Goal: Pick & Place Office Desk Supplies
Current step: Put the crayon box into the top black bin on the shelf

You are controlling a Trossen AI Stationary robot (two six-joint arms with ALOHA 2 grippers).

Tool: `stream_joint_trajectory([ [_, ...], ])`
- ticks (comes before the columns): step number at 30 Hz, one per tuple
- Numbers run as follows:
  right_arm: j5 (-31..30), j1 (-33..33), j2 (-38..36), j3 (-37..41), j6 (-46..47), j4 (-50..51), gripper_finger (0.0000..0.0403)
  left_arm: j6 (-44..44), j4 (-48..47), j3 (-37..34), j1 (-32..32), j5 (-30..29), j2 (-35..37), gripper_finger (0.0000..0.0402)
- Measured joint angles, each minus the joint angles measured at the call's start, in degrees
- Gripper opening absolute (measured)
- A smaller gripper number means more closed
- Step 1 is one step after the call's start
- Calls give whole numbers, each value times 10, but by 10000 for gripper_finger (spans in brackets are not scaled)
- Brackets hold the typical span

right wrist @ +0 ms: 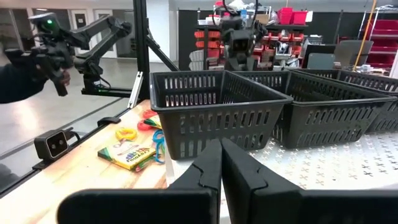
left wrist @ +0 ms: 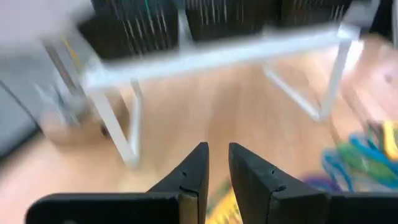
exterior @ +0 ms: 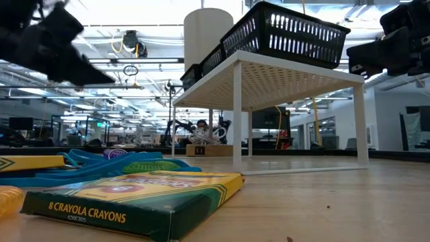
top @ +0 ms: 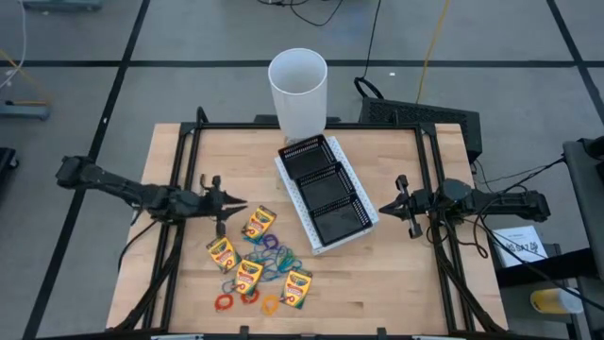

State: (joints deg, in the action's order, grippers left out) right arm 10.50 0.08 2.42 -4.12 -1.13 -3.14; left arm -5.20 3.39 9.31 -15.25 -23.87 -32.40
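The four crayon boxes (top: 255, 253) are lying flat among the rubber bands (top: 274, 257) at seven o'clock from the black tray (top: 326, 190). The left gripper (top: 238, 202) is moving well above the table, its fingers slightly apart and holding nothing. The right gripper (top: 385, 208) is waiting at three o'clock, fingers pressed together. The boxes look light and stiff, probably best pinched across their short sides. The bands look thin and floppy, so they may slip.

Even bright overhead light w/ soft shadows on the desk (top: 377, 283), left wrist view heavily motion-blurred, low view's near crayon box (exterior: 134, 198) sharp, ceiling lights glaring.
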Motion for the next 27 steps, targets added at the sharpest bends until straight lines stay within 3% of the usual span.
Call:
stream_joint_trajectory([
  [4,0,0,0,0,0,-3,0,-114,-82,50,-2,71,-43,72],
  [9,2,0,1,0,0,-13,0,-243,1,65,-9,180,-74,72],
  [12,2,0,2,0,0,-19,0,-254,38,65,-10,209,-78,72],
  [20,2,0,2,0,0,-21,0,-293,67,65,-9,194,-80,72],
  [27,2,0,2,1,0,-22,0,-307,-2,89,-9,163,-138,72],
])
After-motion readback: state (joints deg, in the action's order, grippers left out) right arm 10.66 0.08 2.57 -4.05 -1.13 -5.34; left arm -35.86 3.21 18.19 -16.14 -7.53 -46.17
